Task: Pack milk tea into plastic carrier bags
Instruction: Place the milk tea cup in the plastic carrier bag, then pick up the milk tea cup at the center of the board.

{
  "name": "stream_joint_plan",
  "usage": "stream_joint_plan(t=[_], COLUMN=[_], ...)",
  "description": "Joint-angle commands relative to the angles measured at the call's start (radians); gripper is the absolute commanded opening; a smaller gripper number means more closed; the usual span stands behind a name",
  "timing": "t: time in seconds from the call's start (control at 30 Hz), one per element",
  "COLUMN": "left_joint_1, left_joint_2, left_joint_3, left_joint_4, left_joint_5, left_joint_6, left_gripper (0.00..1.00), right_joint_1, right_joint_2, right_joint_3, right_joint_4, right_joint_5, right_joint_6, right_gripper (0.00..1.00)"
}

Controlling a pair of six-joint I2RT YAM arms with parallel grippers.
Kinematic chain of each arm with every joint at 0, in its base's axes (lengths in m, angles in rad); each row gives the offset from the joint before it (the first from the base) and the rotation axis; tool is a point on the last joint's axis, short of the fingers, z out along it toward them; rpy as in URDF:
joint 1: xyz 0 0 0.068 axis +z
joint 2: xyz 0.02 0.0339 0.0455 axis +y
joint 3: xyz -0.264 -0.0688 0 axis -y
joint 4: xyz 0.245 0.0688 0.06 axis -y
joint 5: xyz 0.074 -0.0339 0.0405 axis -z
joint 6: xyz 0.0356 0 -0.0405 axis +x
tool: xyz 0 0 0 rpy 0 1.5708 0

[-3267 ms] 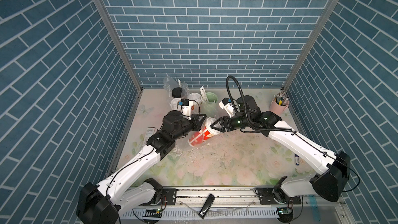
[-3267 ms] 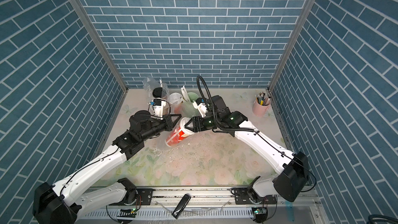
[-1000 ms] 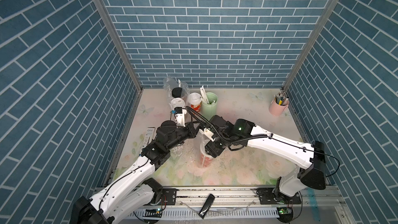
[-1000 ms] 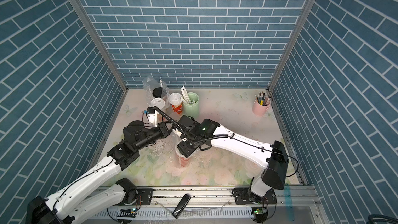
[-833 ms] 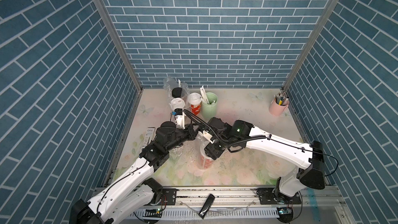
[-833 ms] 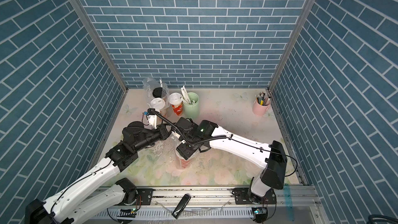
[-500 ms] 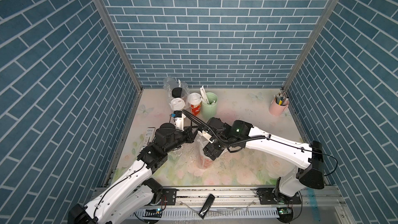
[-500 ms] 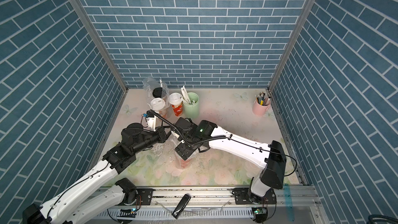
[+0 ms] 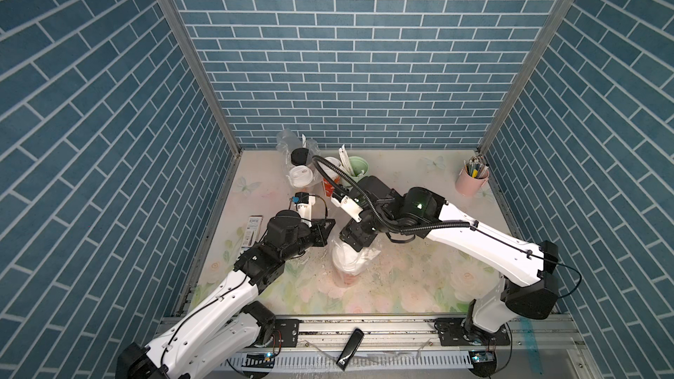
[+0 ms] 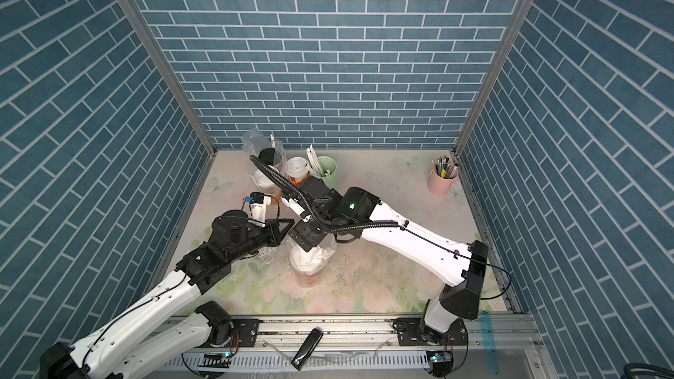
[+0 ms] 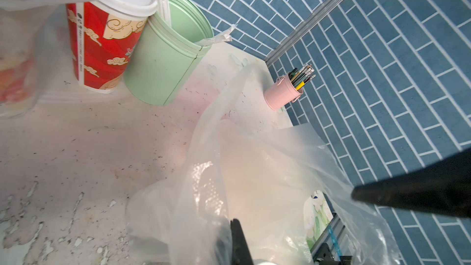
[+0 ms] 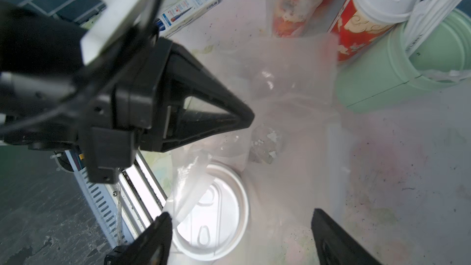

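A milk tea cup with a white lid (image 9: 348, 262) (image 10: 310, 258) (image 12: 211, 207) stands upright inside a clear plastic carrier bag (image 9: 368, 255) (image 11: 254, 174) at mid-table. My right gripper (image 9: 359, 244) (image 10: 309, 244) (image 12: 242, 223) hangs open just above the lid, one finger on each side and neither gripping it. My left gripper (image 9: 326, 229) (image 10: 283, 229) (image 11: 237, 228) (image 12: 239, 118) is shut on the bag's rim on its left side. At the back, a black-lidded cup (image 9: 299, 156) and a white-lidded cup (image 9: 299, 176) sit in a second bag (image 10: 255, 147). A red cup (image 10: 297, 171) (image 11: 102, 47) stands loose.
A mint-green cylinder of straws (image 9: 355, 169) (image 11: 165, 67) stands beside the red cup. A pink pen cup (image 9: 471, 182) (image 11: 283, 93) is at the back right corner. A pen box (image 9: 253, 229) (image 12: 188, 6) lies by the left wall. Brick walls enclose three sides.
The right gripper's jaws have spread and let go of the cup, which now stands in the bag. The left gripper has kept its hold on the bag rim, moving lower.
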Motion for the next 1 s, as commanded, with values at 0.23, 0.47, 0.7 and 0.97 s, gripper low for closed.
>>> stream_joint_plan(t=[0.23, 0.47, 0.7, 0.97], left_joint_1=[0.05, 0.056, 0.055, 0.055], left_joint_2=[-0.01, -0.02, -0.073, -0.138], left_joint_3=[-0.033, -0.035, -0.064, -0.094], left_joint_4=[-0.065, -0.096, -0.119, -0.092], left_joint_5=[-0.073, -0.1, -0.097, -0.091], left_joint_6=[0.042, 0.052, 0.06, 0.087], left_gripper=[0.0, 0.0, 0.0, 0.0], right_joint_1=[-0.235, -0.297, -0.318, -0.32], right_joint_2=[0.334, 0.635, 0.713, 0.793], right_joint_3=[0.432, 0.847, 0.85, 0.854], right_joint_4=[-0.009, -0.101, 0.049, 0.182], right_joint_5=[-0.042, -0.085, -0.061, -0.088], right_joint_6=[-0.117, -0.16, -0.203, -0.242], right_gripper=[0.87, 0.87, 0.87, 0.91])
